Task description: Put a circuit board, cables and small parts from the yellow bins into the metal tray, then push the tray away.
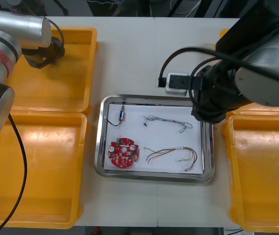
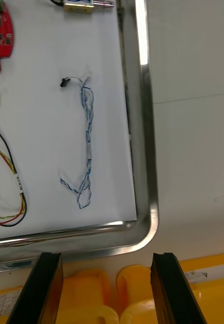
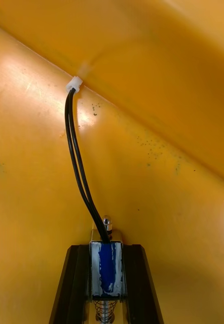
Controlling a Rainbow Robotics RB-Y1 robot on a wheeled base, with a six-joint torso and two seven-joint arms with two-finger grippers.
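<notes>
Left fingers [image 3: 77, 283] pinch a blue part [image 3: 106, 266] across its body, so the left gripper [image 3: 107, 253] is closed only to the part's width. The spring end points back toward the wrist. The black cable [image 3: 77, 167] runs out ahead to a white plug [image 3: 74, 84] lying at the crease of the far left bin [image 3: 168, 111]. Holding the rigid body rather than the lead looks deliberate: the cable can trail freely without slipping out. Whether the part is off the bin floor I cannot tell. In the front view this gripper sits over that bin's far end, well apart from the tray [image 1: 98, 142].

Right fingers [image 2: 47, 288] stand spread with nothing between them. The right gripper [image 2: 107, 283] is over the tray's far right corner, just beside the 2 right bins. I judge it is moving, clear of the left arm's path.

On the tray's white floor 4 things lie apart from one another:
- the board [image 1: 123, 152] at the near left
- a tray part [image 1: 122, 116] with its own black lead at the far left
- the blue-white cable [image 1: 168, 122] at the far right
- the red-yellow cable [image 1: 171, 155] at the near right

Loading looks nearly done. The blue part seems next to go in, and the push is not yet begun.
</notes>
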